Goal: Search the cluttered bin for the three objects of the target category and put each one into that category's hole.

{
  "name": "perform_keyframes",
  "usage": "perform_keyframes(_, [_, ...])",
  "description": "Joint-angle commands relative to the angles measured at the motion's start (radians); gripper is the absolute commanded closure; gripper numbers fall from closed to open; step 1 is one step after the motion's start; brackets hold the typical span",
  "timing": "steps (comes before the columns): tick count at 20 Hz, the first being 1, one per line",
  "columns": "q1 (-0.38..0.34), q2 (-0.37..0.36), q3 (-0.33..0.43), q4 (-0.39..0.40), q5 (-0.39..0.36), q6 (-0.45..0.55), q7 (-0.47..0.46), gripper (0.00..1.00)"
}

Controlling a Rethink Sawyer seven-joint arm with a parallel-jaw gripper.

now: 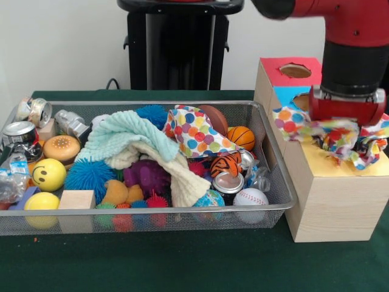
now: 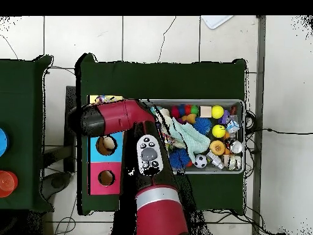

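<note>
Over the wooden box's (image 1: 331,201) yellow section, the gripper (image 1: 346,125) hangs with the polka-dot cloth (image 1: 340,137) bunched beneath it; whether its hold is closed I cannot tell; light, limp and floppy, it probably drapes; best pinched mid-bunch; another dotted cloth (image 1: 191,134) lies in the bin (image 1: 182,218).

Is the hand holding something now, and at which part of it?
It seems so: the polka-dot cloth hangs bunched under the hand, above the wooden box. The exact place of the hold is hidden.
</note>
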Motion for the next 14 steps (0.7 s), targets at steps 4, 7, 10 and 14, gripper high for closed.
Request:
perform_keyframes(4, [-0.032,-0.141,-0.014,0.066,-0.023,0.291,-0.083,0.00])
perform_keyframes(7, [-0.033,-0.133,-0.009,0.051,-0.034,0.299,-0.077,0.00])
perform_keyframes(10, [-0.032,-0.140,-0.006,0.072,-0.042,0.280,-0.062,0.00])
perform_keyframes(14, [-0.031,-0.131,-0.002,0.077,-0.051,0.258,-0.051,0.00])
